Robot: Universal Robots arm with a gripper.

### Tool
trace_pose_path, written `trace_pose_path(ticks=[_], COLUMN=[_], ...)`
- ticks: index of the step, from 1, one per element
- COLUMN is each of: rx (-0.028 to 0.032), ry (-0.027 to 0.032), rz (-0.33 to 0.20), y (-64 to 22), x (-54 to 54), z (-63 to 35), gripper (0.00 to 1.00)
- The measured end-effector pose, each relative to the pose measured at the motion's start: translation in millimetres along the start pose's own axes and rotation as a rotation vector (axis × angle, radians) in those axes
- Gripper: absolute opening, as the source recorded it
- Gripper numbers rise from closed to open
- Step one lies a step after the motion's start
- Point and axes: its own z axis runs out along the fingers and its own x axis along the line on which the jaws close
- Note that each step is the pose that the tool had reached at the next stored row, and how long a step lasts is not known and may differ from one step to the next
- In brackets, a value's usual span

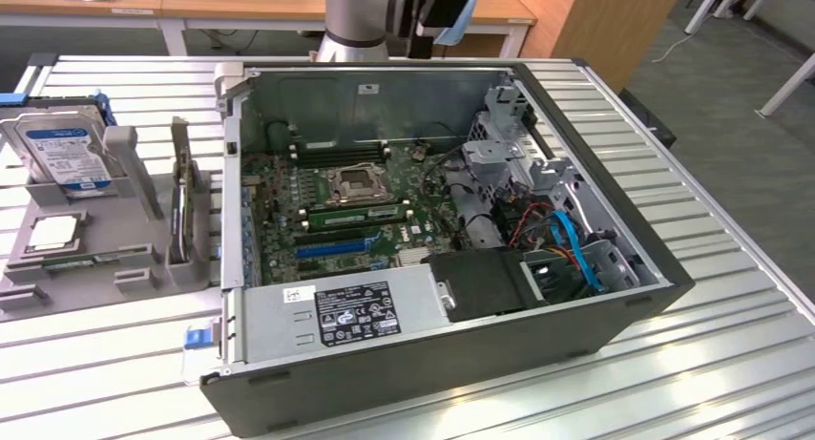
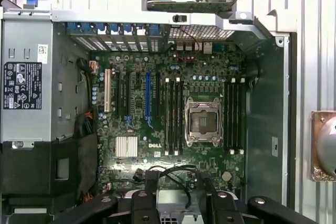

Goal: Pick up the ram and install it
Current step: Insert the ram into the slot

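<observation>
between the spread fingers, black cables over motherboard

One dark grey computer case is holding one green motherboard, one square metal CPU socket and one silver power supply. At the exterior view's left, one grey rack is carrying one blue-labelled hard drive, one square silver chip and one upright expansion card.
</observation>
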Motion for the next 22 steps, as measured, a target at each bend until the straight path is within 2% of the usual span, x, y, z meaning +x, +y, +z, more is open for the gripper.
trace_pose_path(ticks=[22], rx=[0.0], ry=[0.0], rz=[0.0], y=[-0.9], x=[7.1], z=[39.7], gripper=[0.42])
